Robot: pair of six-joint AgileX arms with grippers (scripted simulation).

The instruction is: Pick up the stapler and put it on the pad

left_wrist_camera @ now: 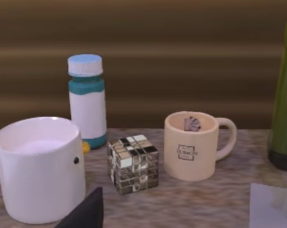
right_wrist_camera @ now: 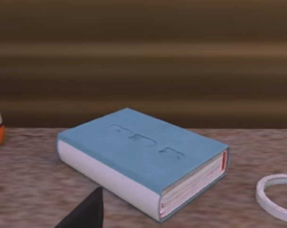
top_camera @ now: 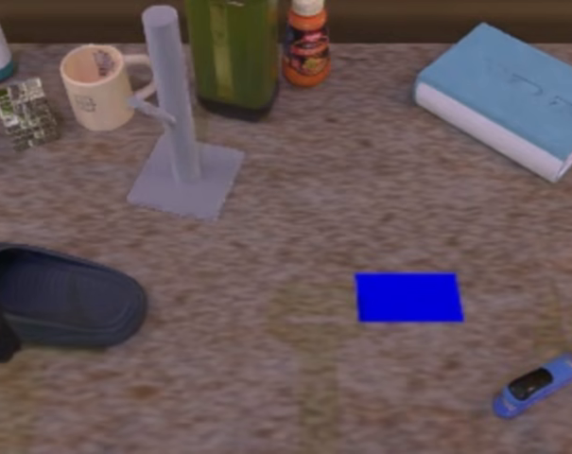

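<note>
Top view looks down at a slant; both wrist views sit low, sharing its mug (top_camera: 94,87) and book (top_camera: 506,95).

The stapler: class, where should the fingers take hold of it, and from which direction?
Grip the stapler across its narrow middle, coming straight down from above. It lies flat near the table's right front corner, long axis running diagonally, so the fingers should likely close on its two long sides, turned square to that diagonal. Open table surrounds it.

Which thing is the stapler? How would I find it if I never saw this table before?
Start at the bright blue pad lying flat on the table, right of the middle. Go toward the table's near right corner, and the stapler lies there alone, apart from the pad. It is small, long and blue with a black patch on top, like a toy car, far smaller than the light-blue book.
</note>
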